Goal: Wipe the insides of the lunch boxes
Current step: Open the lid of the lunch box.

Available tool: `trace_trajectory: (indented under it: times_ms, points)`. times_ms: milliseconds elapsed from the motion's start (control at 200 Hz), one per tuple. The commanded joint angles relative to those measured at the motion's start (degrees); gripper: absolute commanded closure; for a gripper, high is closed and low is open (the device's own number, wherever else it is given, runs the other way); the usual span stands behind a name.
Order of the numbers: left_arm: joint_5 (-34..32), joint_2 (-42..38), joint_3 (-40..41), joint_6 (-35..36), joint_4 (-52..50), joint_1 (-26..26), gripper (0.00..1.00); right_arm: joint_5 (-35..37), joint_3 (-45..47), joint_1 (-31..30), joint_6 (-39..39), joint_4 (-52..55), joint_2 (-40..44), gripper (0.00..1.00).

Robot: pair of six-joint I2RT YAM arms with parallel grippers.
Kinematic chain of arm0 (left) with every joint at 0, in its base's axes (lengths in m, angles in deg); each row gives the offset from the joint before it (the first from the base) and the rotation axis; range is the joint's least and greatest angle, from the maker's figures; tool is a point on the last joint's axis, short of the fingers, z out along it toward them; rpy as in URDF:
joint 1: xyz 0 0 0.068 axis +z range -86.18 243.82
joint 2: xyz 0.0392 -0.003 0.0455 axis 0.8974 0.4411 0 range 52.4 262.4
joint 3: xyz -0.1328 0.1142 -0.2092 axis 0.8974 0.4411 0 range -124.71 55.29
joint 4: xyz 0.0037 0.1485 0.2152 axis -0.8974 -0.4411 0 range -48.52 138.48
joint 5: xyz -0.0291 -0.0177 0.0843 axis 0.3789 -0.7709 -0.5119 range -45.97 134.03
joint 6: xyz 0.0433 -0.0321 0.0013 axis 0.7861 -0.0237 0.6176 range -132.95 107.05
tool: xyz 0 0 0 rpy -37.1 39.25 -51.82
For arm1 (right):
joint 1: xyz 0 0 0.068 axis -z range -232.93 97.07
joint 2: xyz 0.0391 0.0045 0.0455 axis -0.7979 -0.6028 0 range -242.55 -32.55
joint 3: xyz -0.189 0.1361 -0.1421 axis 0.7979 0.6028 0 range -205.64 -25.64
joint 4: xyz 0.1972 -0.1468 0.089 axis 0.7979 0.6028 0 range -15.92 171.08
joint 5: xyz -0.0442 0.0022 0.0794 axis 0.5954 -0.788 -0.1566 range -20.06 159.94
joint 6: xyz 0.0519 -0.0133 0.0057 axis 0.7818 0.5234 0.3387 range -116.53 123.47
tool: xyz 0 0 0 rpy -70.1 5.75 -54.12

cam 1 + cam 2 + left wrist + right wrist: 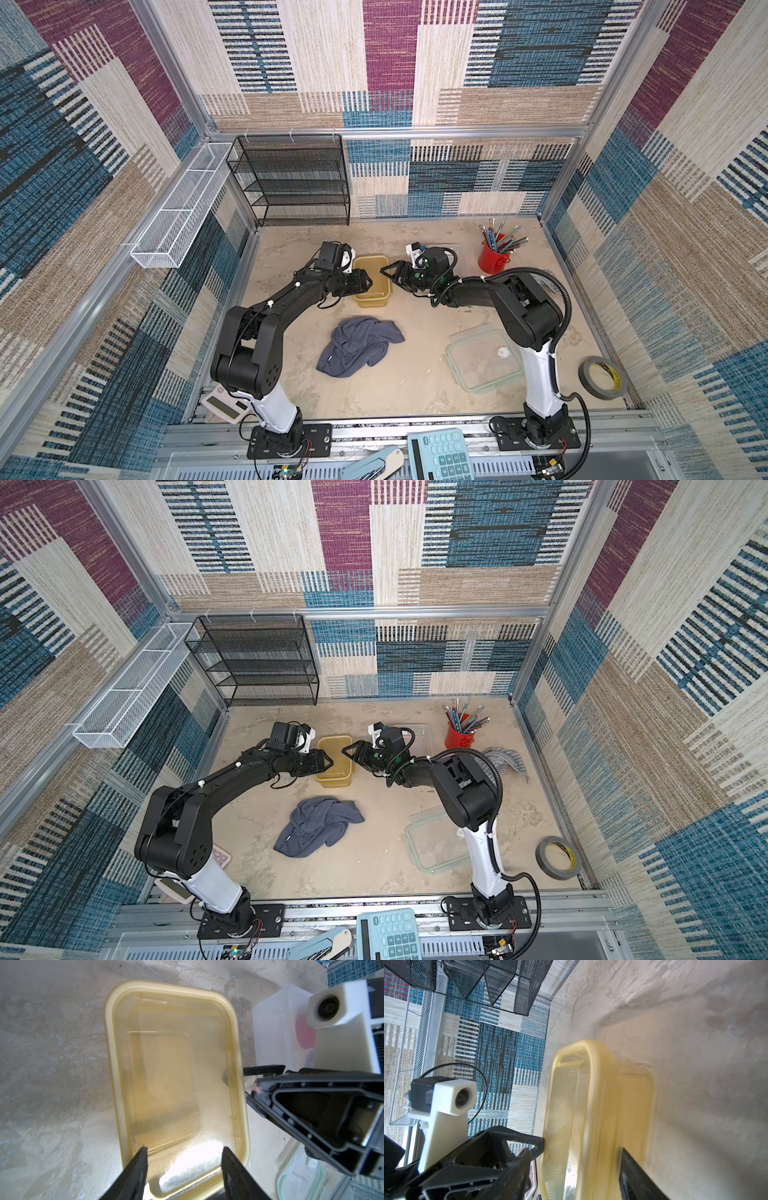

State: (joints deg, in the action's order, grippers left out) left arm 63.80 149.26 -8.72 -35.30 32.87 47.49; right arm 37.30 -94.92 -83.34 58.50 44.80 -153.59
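Note:
The amber lunch box [372, 282] [334, 762] stands open and empty at the middle back of the table. My left gripper [368, 284] [185, 1151] is open, its jaws hanging over the box's left rim with only the box floor [172, 1076] below. My right gripper [383, 270] [575, 1155] is open beside the box's right wall [600, 1105], one jaw high and one low, gripping nothing. The clear frosted lunch box [422, 733] [274, 1028] sits behind the right wrist, mostly hidden. A dark grey-blue cloth [357, 347] lies crumpled in front of the amber box.
A clear lid with a green rim [484, 361] lies at the front right by the right arm. A red pencil cup [492, 257] and a tape roll [602, 377] stand along the right side. A black mesh shelf [291, 178] fills the back left. Calculators [440, 455] lie at the front edge.

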Motion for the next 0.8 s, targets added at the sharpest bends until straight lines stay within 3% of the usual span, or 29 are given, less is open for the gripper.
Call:
trace_trajectory:
  times_ms: [0, 431, 796]
  points:
    - [0.12, -0.04, -0.24, 1.43, -0.29, -0.02, 0.41, -2.2, -0.38, -0.17, 0.49, -3.02, 0.87, 0.37]
    - [-5.18, -3.28, 0.41, 3.86, -1.92, -1.18, 0.4, -1.72, 0.13, -0.17, -0.05, -1.3, 4.5, 0.42]
    - [-16.23, -11.01, 2.74, 11.57, -2.03, -8.9, 0.25, -2.78, 1.78, -0.23, 2.01, -3.86, 4.92, 0.43]
